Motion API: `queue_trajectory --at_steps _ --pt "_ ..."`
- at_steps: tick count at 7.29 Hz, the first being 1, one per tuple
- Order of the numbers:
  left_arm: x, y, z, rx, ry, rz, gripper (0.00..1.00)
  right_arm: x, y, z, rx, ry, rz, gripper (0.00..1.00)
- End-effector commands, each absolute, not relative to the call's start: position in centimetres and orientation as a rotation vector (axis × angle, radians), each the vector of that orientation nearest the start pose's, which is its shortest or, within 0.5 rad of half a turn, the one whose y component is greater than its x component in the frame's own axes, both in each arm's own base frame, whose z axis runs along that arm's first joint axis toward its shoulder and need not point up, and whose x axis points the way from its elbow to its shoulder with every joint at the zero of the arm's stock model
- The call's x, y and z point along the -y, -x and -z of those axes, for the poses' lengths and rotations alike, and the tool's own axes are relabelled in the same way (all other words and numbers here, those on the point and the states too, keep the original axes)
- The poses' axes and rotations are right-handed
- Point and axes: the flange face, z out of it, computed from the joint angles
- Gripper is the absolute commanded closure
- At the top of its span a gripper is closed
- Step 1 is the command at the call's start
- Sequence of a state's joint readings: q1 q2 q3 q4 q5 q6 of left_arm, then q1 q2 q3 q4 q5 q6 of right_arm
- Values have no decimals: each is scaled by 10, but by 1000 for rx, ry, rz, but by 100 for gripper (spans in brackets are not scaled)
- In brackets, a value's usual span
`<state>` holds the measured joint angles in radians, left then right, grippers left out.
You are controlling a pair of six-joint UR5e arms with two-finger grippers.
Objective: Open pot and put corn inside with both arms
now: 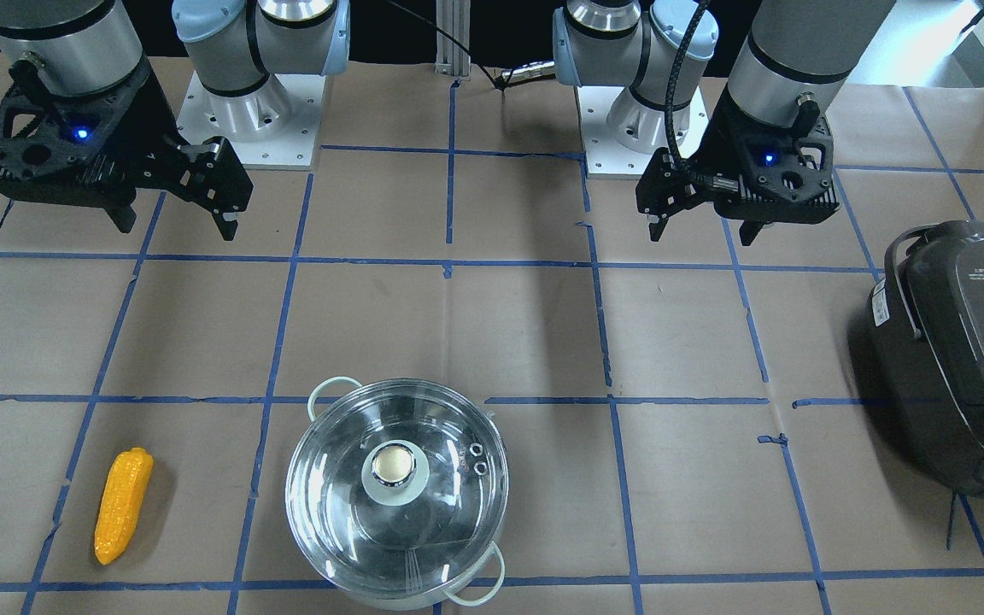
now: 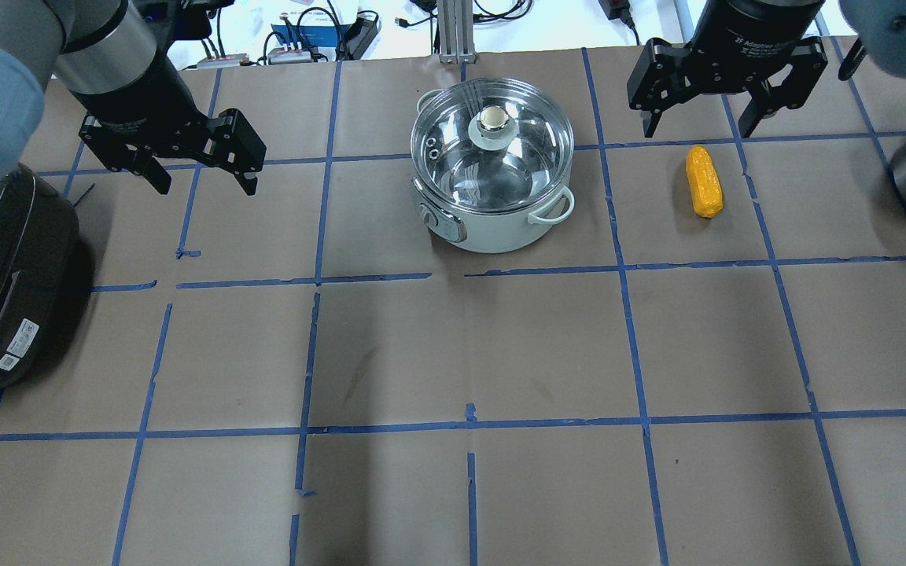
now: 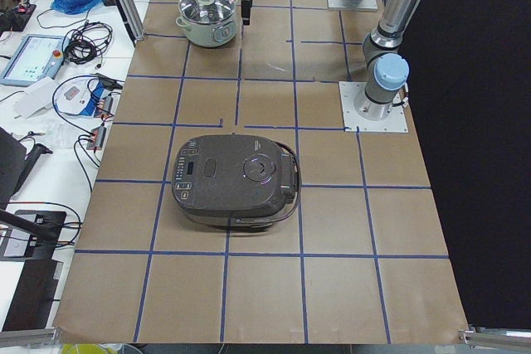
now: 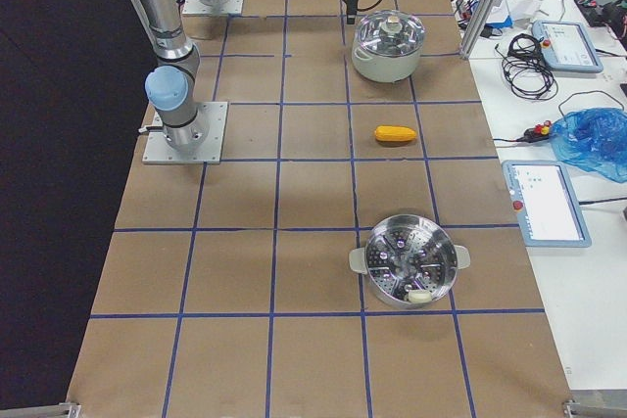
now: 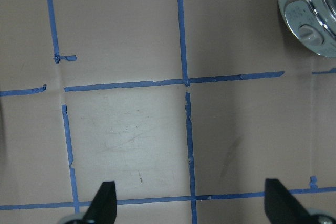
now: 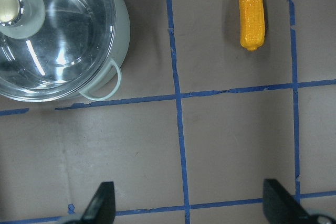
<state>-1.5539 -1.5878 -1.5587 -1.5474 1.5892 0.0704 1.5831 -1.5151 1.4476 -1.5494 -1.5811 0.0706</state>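
The left tool [image 2: 208, 187] and right tool [image 2: 697, 130] hang with fingers wide apart, holding nothing. The corn [image 2: 704, 182] lies ahead of the right tool. The pot [image 2: 492, 169], lid on, sits ahead, between both tools.

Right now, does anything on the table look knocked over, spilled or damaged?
Nothing serious. The round shiny steel pot stands upright with its clear glass lid seated on it. The small yellow-orange plastic corn cob lies flat beside the pot, not touching it. Only the blue tape grid shows small torn gaps.
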Motion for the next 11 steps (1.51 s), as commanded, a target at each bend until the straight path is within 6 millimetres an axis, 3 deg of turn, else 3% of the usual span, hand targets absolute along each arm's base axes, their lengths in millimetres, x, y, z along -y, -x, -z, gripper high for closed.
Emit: queue_trajectory --at_steps 1,3,5,6,7,8,9,10,11 --pt "503 123 -485 -3123 -84 25 0 510 -139 -513 -3147 -70 61 0" --pt "503 123 -481 -3125 -81 21 0 511 -138 -512 -3147 -75 58 0" --pt "504 123 -480 -3122 -79 16 0 530 -124 -526 -3145 -80 149 0" --pt "516 120 -478 -3123 -70 -18 0 552 -96 -509 -3153 -28 123 0" --pt "533 122 -481 -3129 -25 -8 0 582 -67 -477 -3154 -49 112 0" --pt "572 143 -485 -3141 -46 26 0 633 -54 -434 -3158 -39 107 1" --pt "608 189 -504 -3129 -116 103 0 683 -23 -399 -3158 -85 72 1" --pt "637 235 -504 -3141 -32 114 0 713 5 -363 -3149 -113 13 2" --pt "659 283 -487 -3143 -78 131 0 731 10 -311 -3149 -78 -12 5"
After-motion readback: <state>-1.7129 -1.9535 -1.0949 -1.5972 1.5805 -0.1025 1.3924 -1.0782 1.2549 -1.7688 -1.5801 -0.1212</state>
